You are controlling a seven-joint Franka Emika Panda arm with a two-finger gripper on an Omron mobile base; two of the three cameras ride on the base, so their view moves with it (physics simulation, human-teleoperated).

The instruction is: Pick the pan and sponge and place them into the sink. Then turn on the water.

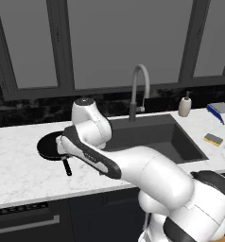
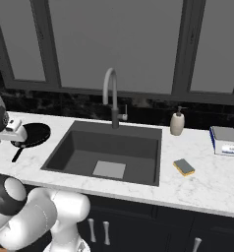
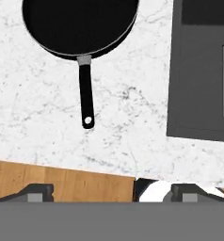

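sink [image 2: 79, 147] holding nothing, pan [image 3: 78, 23] on counter [image 3: 34, 117]; sponge [image 2: 184, 167] beside basin

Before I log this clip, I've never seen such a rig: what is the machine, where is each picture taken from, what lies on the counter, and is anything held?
It is a rendered kitchen with a white robot arm on a driving base. Two pictures come from cameras on the base, behind the arm to its left and right. The third looks along the gripper, whose dark finger tips stand wide apart at the bottom: it is open and holds nothing.

On the marble counter a black pan lies left of the sink, handle toward the counter's front edge, and the hand hangs above it. Right of the sink lie the sponge, a soap bottle and a blue-and-white stack. Behind the sink rises the faucet; I see no water.
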